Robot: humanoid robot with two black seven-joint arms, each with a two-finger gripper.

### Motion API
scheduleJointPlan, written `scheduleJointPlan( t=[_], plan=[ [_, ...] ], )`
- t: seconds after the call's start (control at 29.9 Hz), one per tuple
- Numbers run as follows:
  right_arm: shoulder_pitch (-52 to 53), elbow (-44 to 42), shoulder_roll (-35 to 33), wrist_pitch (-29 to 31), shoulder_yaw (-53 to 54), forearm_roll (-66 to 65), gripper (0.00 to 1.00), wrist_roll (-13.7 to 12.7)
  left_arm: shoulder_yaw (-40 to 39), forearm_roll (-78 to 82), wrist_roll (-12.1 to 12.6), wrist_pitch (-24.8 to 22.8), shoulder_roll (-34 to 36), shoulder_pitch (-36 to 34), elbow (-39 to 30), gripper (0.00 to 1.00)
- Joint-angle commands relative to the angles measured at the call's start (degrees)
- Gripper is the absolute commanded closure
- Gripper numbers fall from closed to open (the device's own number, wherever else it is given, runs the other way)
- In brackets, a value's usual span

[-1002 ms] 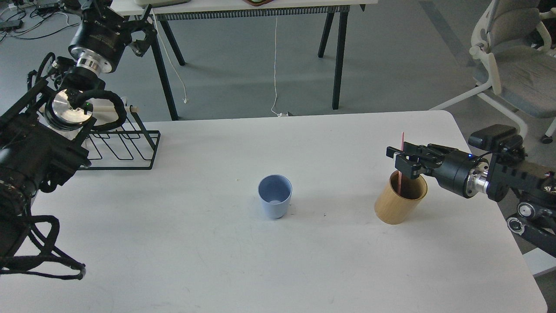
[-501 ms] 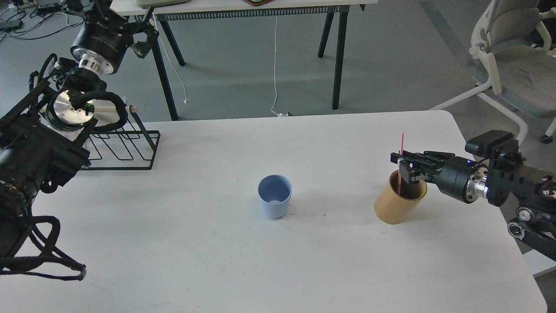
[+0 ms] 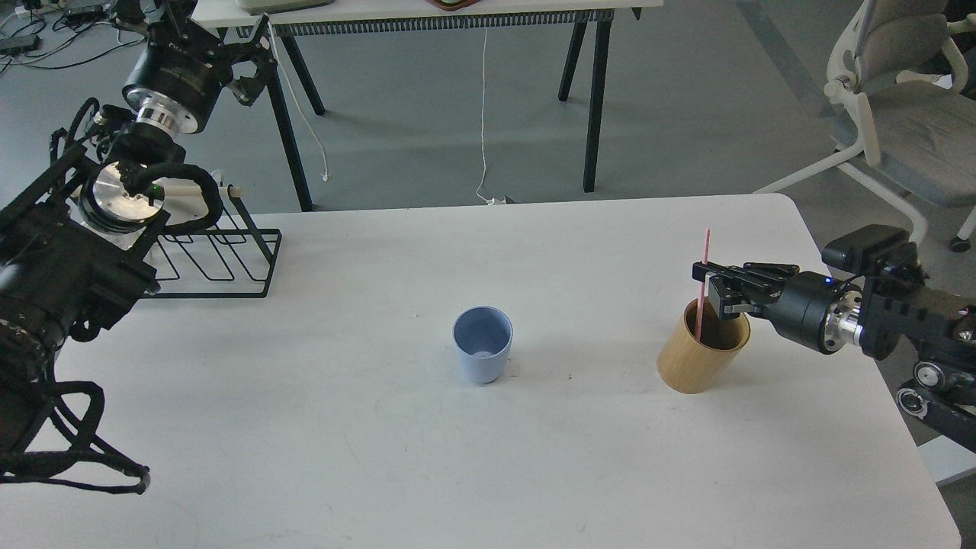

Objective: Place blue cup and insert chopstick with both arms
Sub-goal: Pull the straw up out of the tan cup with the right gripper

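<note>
The blue cup (image 3: pixel 482 345) stands upright and empty at the middle of the white table (image 3: pixel 488 457). The pink chopstick (image 3: pixel 705 255) stands nearly upright in a tan cylinder (image 3: pixel 698 358) at the right. My right gripper (image 3: pixel 707 284) reaches in from the right just above the cylinder's rim. Its two fingers are closed, with the chopstick at their tips. My left gripper (image 3: pixel 248 67) is raised at the far left, beyond the table's back edge, holding nothing, with its fingers apart.
A black wire rack (image 3: pixel 213 255) with a pale wooden rod stands at the table's back left, under my left arm. Black table legs (image 3: pixel 290 130) and a white cable (image 3: pixel 483 114) stand behind the table. An office chair (image 3: pixel 900 114) is at the far right.
My right gripper has drawn back a little to the right, so the chopstick now sits at its fingertips rather than deeper between the fingers. The left arm has shifted slightly downward.
</note>
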Motion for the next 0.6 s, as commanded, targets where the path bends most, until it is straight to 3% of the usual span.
scheduleJointPlan(
  t=[0.0, 0.3, 0.57],
  plan=[
    [-0.04, 2.75, -3.13, -0.02, 0.23, 0.02, 0.99, 0.03, 0.00, 0.00, 0.00, 0.00, 0.12, 0.17, -0.06, 0.01],
    [0.49, 9.78, -13.33, -1.86, 5.23, 0.98, 0.99, 0.39, 0.00, 0.00, 0.00, 0.00, 0.39, 0.17, -0.06, 0.01],
    [0.40, 13.47, -12.38, -6.26, 13.67, 6.15, 0.99, 0.30, 0.00, 0.00, 0.00, 0.00, 0.47, 0.17, -0.06, 0.01]
  ],
)
